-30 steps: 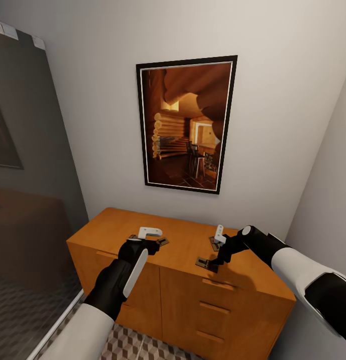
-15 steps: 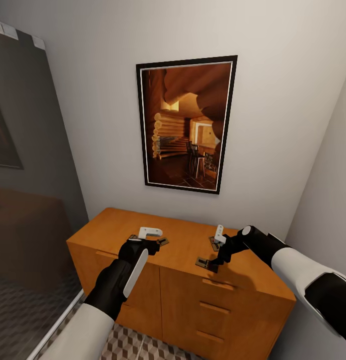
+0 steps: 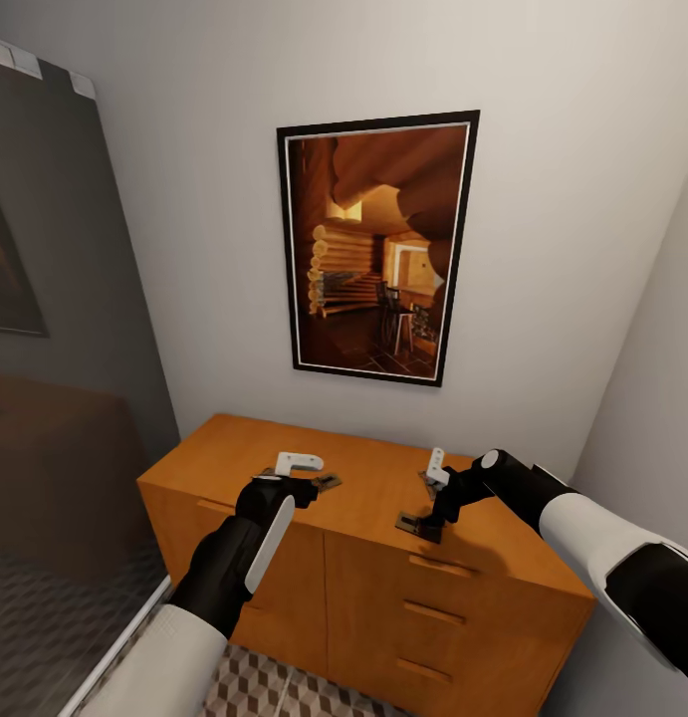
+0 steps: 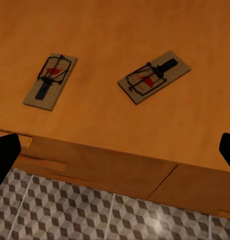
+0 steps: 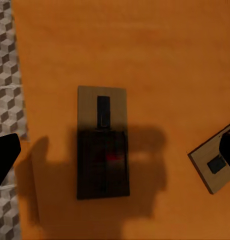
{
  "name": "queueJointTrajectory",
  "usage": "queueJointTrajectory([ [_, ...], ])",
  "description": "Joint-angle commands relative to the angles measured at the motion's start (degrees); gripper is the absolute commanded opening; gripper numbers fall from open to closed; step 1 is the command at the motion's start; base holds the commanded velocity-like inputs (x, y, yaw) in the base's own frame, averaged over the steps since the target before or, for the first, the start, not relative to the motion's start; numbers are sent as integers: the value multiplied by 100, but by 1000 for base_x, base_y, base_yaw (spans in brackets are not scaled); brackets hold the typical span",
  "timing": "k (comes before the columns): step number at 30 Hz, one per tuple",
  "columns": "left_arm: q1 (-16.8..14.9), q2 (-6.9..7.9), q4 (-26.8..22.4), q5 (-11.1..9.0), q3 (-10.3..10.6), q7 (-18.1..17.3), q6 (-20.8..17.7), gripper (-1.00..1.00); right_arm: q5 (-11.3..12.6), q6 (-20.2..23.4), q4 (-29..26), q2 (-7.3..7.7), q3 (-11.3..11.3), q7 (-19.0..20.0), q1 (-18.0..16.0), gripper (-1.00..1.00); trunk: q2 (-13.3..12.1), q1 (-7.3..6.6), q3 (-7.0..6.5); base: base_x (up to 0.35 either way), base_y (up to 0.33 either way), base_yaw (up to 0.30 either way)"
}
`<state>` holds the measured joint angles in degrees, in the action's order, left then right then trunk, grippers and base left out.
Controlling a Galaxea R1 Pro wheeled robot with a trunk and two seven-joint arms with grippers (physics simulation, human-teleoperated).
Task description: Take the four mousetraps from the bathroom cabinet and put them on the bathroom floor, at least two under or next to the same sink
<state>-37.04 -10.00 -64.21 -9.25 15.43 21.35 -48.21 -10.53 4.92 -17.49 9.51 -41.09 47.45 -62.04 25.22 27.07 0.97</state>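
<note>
A narrow bathroom corner: the orange-brown cabinet [image 3: 363, 498] fills the lower middle of the head view, set against a pale wall [image 3: 563, 199] where a black-framed picture [image 3: 375, 247] of a log-cabin interior hangs at centre. Cube-patterned floor [image 3: 254, 687] shows along the bottom edge in front of the cabinet, and a dark glass panel [image 3: 55, 349] takes up the left side. Both arms reach over the cabinet top. The left gripper [image 3: 302, 476] hangs above the left part of the top, fingers spread wide in the left wrist view, holding nothing; a trap [image 3: 327, 482] pokes out just beside it. The left wrist view looks down on two traps lying flat and apart on the wood, one [image 4: 50, 81] toward the frame's left and another [image 4: 154, 76] toward its upper right, with the cabinet's front edge and floor tiles below them. The right gripper [image 3: 430, 498] points down over the right part of the top, above a trap [image 3: 419, 525] near the front edge; its fingers are parted and empty. In the right wrist view that trap [image 5: 103, 149] lies centred under the gripper's shadow, with a second [image 5: 215, 164] cut off at the right edge.
</note>
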Motion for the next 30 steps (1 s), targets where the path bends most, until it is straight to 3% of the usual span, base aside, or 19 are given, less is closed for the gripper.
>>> queueJointTrajectory([
  [1,-5,0,-4,-60,5,54,-14,100,-28,45,-18,2,14,28,-1,100,10,3,10,0,131,0],
  [30,-5,0,-4,-60,26,-1,-30,100,-28,45,-18,6,19,23,-1,100,10,3,10,0,15,0],
])
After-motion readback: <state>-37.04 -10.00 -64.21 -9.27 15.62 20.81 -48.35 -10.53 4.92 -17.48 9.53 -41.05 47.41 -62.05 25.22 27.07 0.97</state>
